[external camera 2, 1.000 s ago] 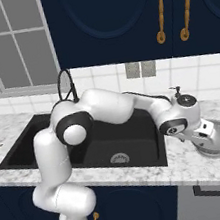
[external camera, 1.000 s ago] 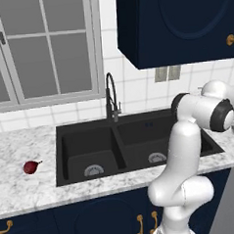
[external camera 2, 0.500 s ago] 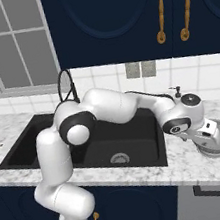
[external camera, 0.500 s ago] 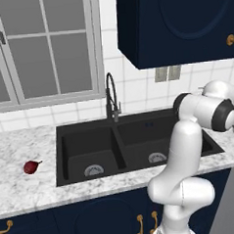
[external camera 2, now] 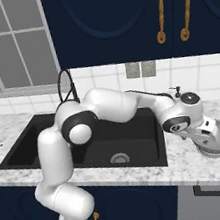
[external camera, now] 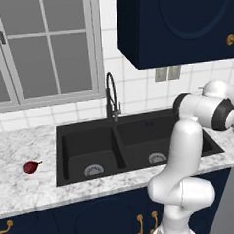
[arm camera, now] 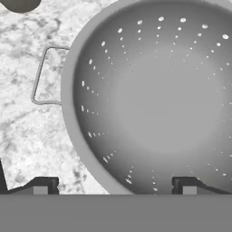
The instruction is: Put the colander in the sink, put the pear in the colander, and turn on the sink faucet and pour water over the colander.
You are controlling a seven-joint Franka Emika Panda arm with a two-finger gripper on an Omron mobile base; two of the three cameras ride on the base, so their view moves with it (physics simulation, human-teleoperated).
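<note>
On counter right of sink (external camera 2: 86, 136) | no readable writing | arm stretched right, gripper (arm camera: 115, 185) fingers wide astride colander (external camera 2: 219, 139) rim | pear (external camera: 31, 167) at left counter end

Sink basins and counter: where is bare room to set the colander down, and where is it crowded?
Both basins of the sink lie bare down to their drains. The counter left of it holds just the pear. Right of the sink is crowded: colander, open gripper and soap dispenser.
</note>
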